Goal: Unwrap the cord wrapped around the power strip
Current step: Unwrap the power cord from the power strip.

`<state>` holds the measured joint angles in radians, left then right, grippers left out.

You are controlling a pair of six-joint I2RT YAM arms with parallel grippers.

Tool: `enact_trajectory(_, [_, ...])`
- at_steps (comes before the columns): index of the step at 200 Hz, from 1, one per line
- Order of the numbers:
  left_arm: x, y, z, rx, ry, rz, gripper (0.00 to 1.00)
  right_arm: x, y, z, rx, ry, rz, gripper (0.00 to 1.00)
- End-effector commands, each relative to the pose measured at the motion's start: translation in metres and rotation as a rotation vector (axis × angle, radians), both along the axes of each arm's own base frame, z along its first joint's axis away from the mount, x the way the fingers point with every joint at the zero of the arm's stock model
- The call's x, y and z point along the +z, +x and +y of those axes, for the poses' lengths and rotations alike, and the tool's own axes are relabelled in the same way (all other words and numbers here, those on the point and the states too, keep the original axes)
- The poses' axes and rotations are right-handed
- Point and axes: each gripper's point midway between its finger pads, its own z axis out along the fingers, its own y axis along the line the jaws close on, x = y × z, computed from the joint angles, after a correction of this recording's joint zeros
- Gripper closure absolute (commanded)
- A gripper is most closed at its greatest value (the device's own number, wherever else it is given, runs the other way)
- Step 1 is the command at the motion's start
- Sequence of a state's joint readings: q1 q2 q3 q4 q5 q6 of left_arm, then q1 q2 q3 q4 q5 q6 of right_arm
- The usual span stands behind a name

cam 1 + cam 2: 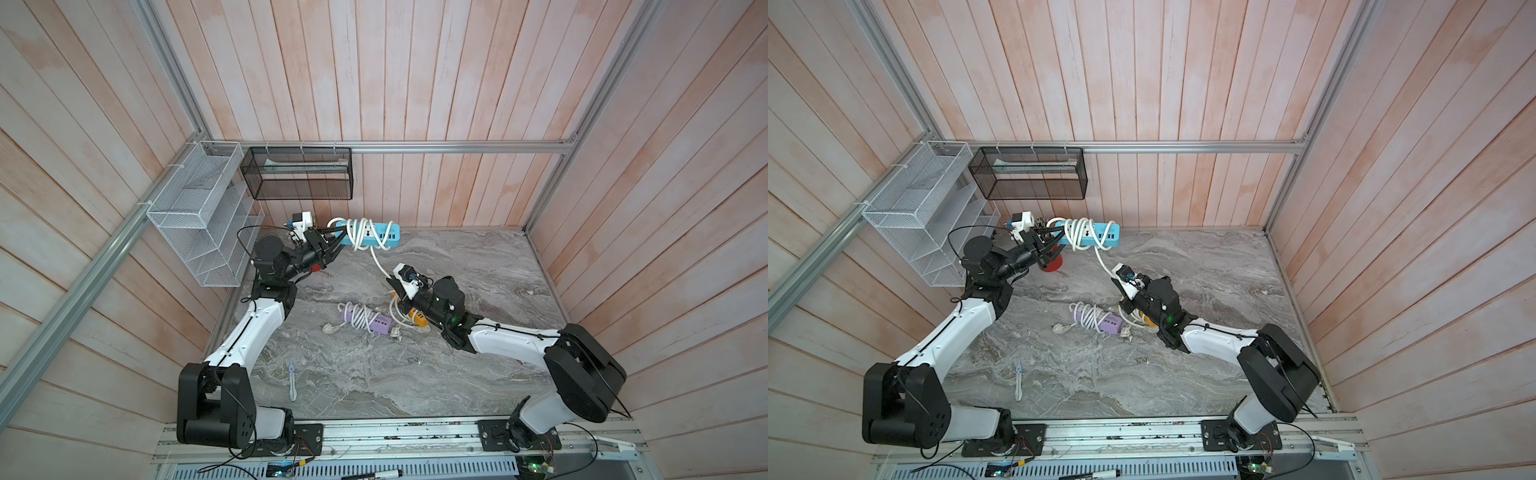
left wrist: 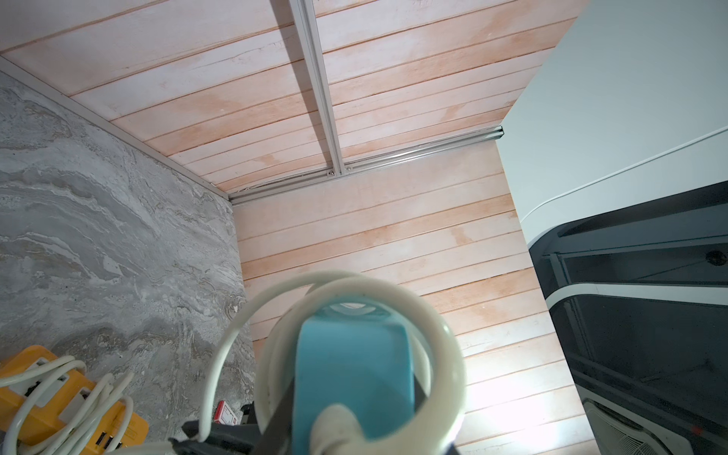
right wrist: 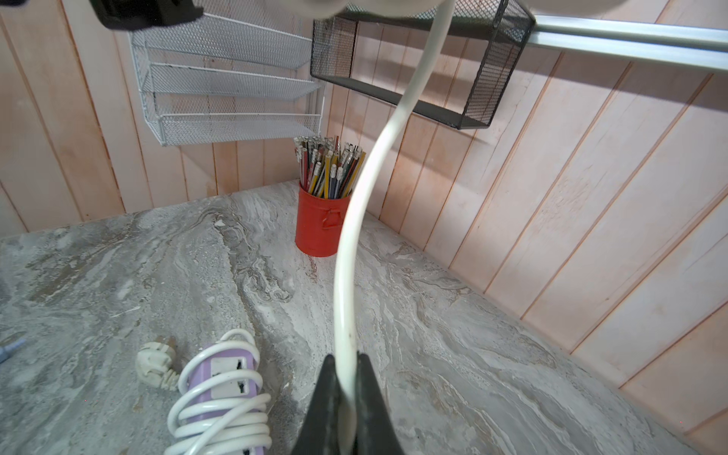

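Right wrist view: right claw (image 3: pixel 346 359) clenched on white round cord (image 3: pixel 366 177); left claw (image 1: pixel 332 245) grasps blue rectangular plastic power strip (image 1: pixel 384 232), 12 o'clock. One length freed; several coils left.

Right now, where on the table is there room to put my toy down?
The table is bare at the far right, between the right arm and the walls. Also along the near edge, in front of the purple power strip. The middle is crowded: that strip, the yellow power strip and the hanging cord.
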<state>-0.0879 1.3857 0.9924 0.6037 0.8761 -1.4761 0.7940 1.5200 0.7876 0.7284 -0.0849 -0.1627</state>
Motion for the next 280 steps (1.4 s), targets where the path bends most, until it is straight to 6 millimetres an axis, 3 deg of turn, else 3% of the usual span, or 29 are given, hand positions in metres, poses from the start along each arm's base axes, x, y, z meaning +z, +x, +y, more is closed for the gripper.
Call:
enact_trajectory(1, [0.026,-0.004,0.004,0.02,-0.035,-0.091,1.0,0.002,-0.019,0.001,0.04,0.012,0.072,1.0])
enact_trajectory(41, [0.032,-0.008,0.001,0.004,-0.042,-0.101,1.0,0.017,-0.042,-0.012,0.054,0.051,0.134,1.0])
enact_trajectory(79, [0.038,-0.014,-0.003,-0.025,-0.05,-0.108,1.0,0.035,-0.044,-0.028,0.039,0.097,0.23,1.0])
enact_trajectory(132, [0.043,-0.022,-0.009,-0.046,-0.055,-0.11,1.0,0.059,0.001,-0.079,-0.126,0.127,0.343,1.0])
enact_trajectory(174, [0.043,-0.029,-0.018,-0.069,-0.066,-0.106,1.0,0.098,0.045,-0.121,-0.242,0.191,0.361,1.0])
enact_trajectory(233, [0.03,-0.027,-0.026,-0.082,-0.063,-0.079,1.0,0.141,0.078,-0.139,-0.314,0.179,0.292,1.0])
enact_trajectory(280, [0.006,-0.015,-0.03,-0.077,-0.05,-0.04,1.0,0.206,0.073,-0.143,-0.292,0.202,0.14,1.0])
